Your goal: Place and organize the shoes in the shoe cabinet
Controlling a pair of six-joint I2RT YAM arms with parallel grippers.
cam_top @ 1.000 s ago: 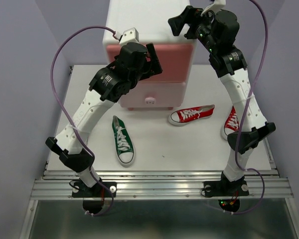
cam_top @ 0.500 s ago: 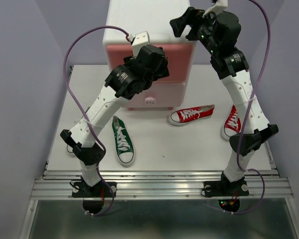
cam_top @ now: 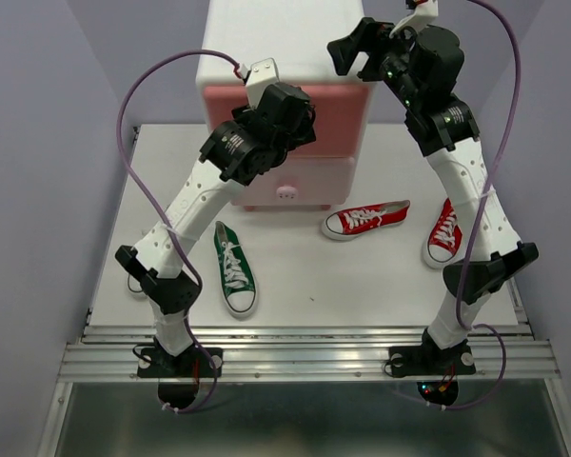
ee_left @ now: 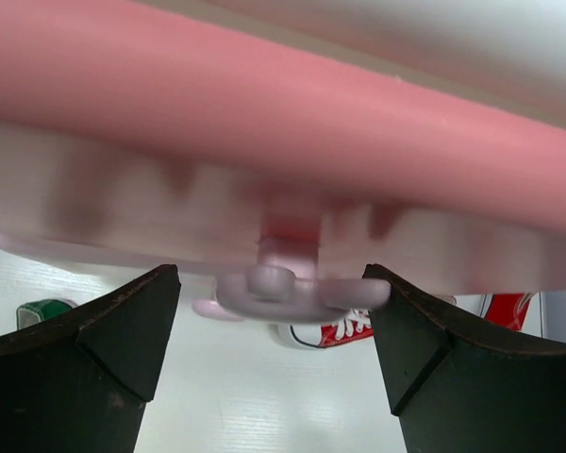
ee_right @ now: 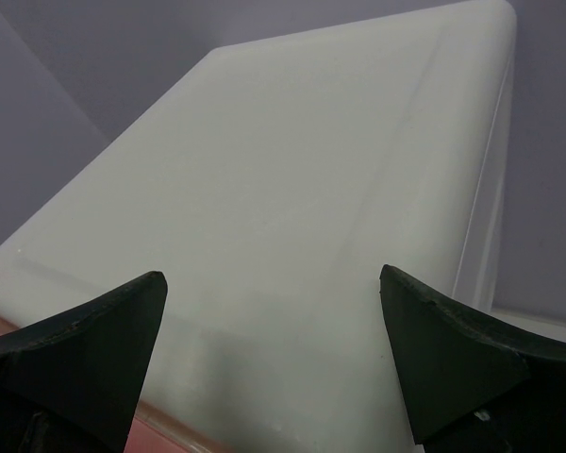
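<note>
"Low in the overhead frame, nearest the arm bases, what lies on the table (cam_top: 381,286)?"

"A green shoe (cam_top: 235,269), left of centre, with its toe toward the bottom edge. Higher up, a red shoe (cam_top: 366,220) sits mid-frame and a second red shoe (cam_top: 443,233) sits by the right edge. The fourth shoe cannot be made out for certain."

"And the shoe cabinet (cam_top: 285,48)?"

"It stands at upper centre, behind all the shoes. Both pink drawers look shut."

"What are the hands doing?"

"The left gripper (ee_left: 272,283) is up against the pink fronts. Its fingers are spread to either side of a bunny knob (ee_left: 302,294) and not yet pinching it, though that view is blurred. The right gripper (ee_right: 274,283) hangs over the cabinet's white top with its jaws wide apart, holding nothing."

"Which step is that?"

"Opening a drawer, most likely — no shoe has been lifted. The next move calls for the left fingers to close squarely on the knob. Then comes a straight pull toward the bottom of the frame. The cabinet looks light and may slide along with the drawer — the right arm seems placed to steady it."
</note>
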